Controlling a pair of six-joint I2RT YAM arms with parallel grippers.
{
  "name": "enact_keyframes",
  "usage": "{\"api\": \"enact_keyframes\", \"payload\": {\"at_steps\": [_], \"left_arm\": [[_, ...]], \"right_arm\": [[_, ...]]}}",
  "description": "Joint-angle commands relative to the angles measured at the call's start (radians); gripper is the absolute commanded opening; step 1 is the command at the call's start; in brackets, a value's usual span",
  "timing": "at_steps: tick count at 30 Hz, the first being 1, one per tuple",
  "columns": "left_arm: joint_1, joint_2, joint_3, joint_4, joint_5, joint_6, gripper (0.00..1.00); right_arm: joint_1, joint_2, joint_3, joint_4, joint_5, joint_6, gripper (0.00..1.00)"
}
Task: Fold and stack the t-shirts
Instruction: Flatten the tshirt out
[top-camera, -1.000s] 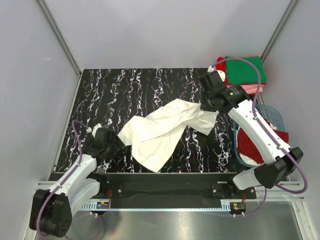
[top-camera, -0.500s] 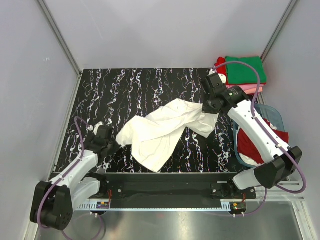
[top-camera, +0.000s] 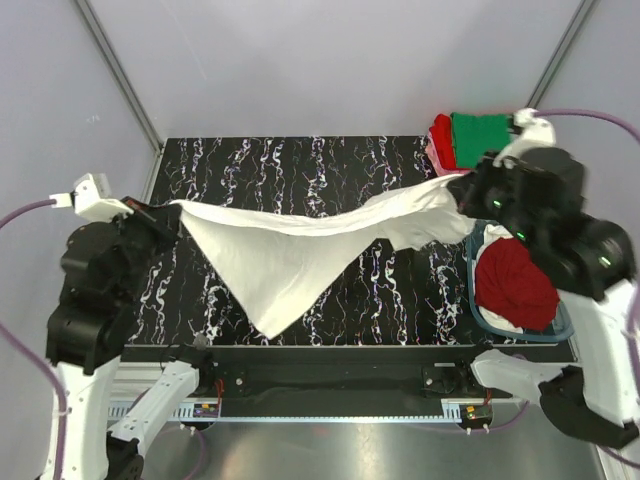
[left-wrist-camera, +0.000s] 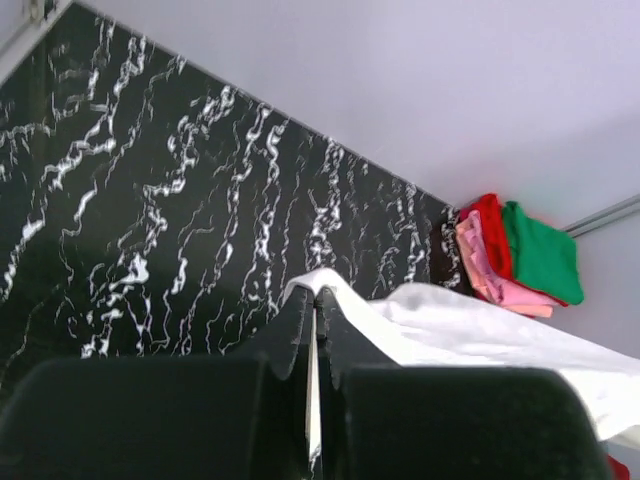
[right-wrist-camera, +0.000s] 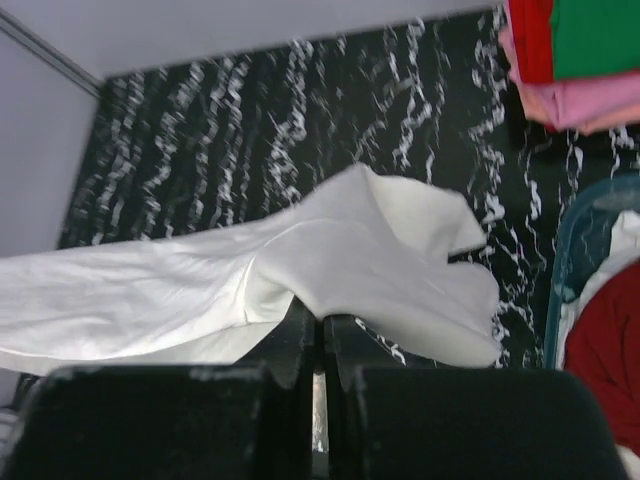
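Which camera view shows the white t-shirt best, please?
The top external view: it shows the whole white t-shirt stretched between the left gripper and the right gripper. The left wrist view shows only its pinched corner and one edge; the right wrist view shows its right part and a sleeve.

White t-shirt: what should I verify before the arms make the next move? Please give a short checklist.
1. Left gripper shut on the white t-shirt edge: ok.
2. Right gripper shut on the opposite end: ok.
3. Shirt stretched between both arms: ok.
4. Cloth smooth: not ok, it bunches near the right end.
5. Hanging corner clear of the table: cannot tell.
6. Folded stack apart from the shirt: ok.
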Motion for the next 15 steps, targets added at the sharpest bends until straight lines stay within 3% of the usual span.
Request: {"api": "enact_keyframes", "payload": {"at_steps": [1, 7, 15], "left_arm": [[0.0, -0.003, 0.118, -0.108, 0.045, 0.11, 0.0], [0.0, -0.045, 0.287, -0.121, 0.078, 0.204, 0.0], [-0.002, -0.051, 0.494, -0.14, 0.048, 0.302, 0.0]], "right_arm": [[-0.005, -0.106, 0.087, 0.003, -0.073, -0.095, 0.0], [-0.005, -0.304, 0.102, 0.133, -0.132, -0.164, 0.0], [-0.005, -0.367, 0.122, 0.254, -0.237, -0.276, 0.0]]}}
